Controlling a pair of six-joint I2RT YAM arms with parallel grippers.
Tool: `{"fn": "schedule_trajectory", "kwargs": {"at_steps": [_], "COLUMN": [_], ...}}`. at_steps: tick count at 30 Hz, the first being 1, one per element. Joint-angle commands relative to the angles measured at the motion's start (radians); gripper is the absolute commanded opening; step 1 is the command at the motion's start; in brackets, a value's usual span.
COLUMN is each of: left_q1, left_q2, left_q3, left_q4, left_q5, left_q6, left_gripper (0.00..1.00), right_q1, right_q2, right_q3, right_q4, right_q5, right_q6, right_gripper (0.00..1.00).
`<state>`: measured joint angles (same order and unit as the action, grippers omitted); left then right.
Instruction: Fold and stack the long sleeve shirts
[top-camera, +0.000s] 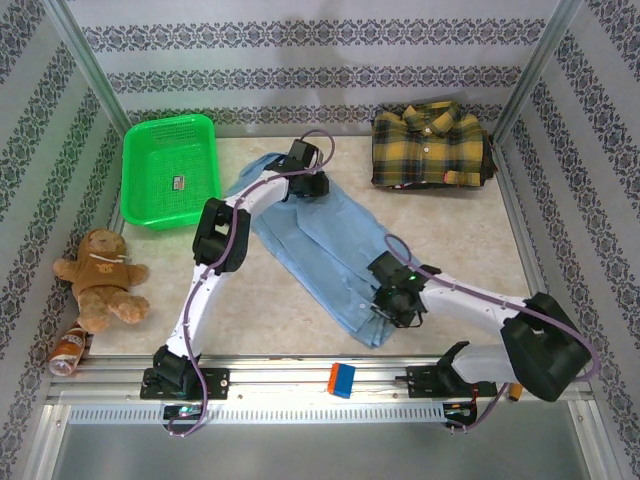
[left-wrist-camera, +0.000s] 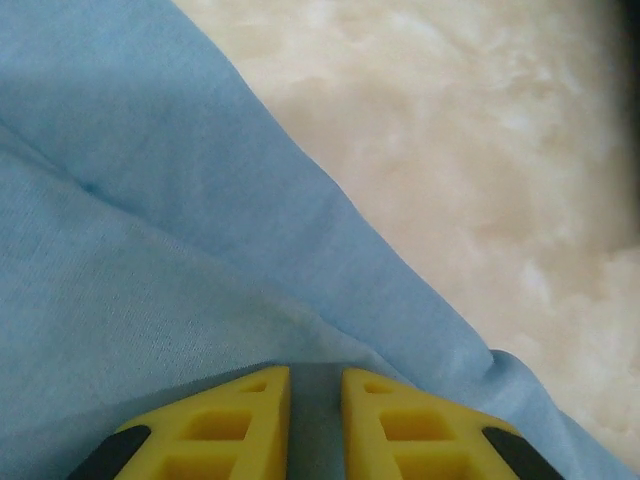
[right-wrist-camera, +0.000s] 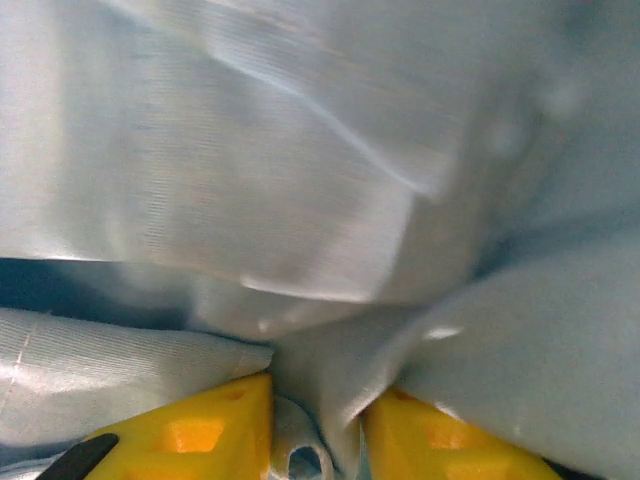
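**Left pincer (top-camera: 301, 190) and right pincer (top-camera: 392, 308) both on the blue shirt (top-camera: 330, 240)**

My left pincer (left-wrist-camera: 315, 372) is down on the far end of the blue shirt (left-wrist-camera: 150, 250), close to its edge. Its yellow fingers (left-wrist-camera: 240, 410) stand nearly together, with a thin strip of blue cloth in the narrow gap between them. Just past that edge, to the right in my wrist view, is the bare table (left-wrist-camera: 480, 150).

My right pincer (right-wrist-camera: 318, 385) is at the near end of the same shirt (right-wrist-camera: 300, 180), clamped on it. Bunched cloth is squeezed between the two yellow fingers (right-wrist-camera: 210, 425) and puckers up around them.

From above, the blue shirt lies spread on the table (top-camera: 450, 240), running slantwise from far left to near right between my two pincers. The plaid shirt (top-camera: 428, 145) sits folded in the far right corner, well apart from the blue one. A green basket (top-camera: 170, 170) stands at the far left, and a bear (top-camera: 100, 280) lies by the left wall.
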<state>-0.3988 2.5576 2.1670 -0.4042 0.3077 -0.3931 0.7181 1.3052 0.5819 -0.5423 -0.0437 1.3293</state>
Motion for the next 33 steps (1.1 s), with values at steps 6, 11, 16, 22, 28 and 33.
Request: {"fn": "schedule_trajectory", "kwargs": {"at_steps": [6,11,16,22,28,33], "left_q1": [0.032,0.083,0.159,0.190,0.165,0.075], "left_q2": [-0.009,-0.126,-0.273,-0.498,-0.776,-0.896], "left_q3": [0.033,-0.034,-0.090,-0.316,-0.767,-1.037], "left_q4": [0.022,0.061,0.063,0.069,0.168,0.078], "left_q5": [0.156,0.170,0.181,0.203,0.209,0.156], "left_q6": [0.073,0.018,-0.037,-0.076,-0.178,-0.185], "left_gripper": [0.22,0.37,0.62,0.77,0.77,0.75], "right_q1": [0.234,0.315,0.404,0.406,0.193,0.006], "right_q2": [0.212,0.250,0.234,0.117,0.034,0.136], "right_q3": [0.174,0.223,0.326,0.460,0.478,0.569], "right_q4": [0.171,0.275,0.237,0.017,-0.095,-0.261], "right_q5": [0.042,0.037,0.085,0.157,0.108,0.113], "right_q6": [0.277,0.445,0.525,0.454,0.140,-0.243], "right_gripper": [0.33,0.40,0.45,0.49,0.48,0.48]}}
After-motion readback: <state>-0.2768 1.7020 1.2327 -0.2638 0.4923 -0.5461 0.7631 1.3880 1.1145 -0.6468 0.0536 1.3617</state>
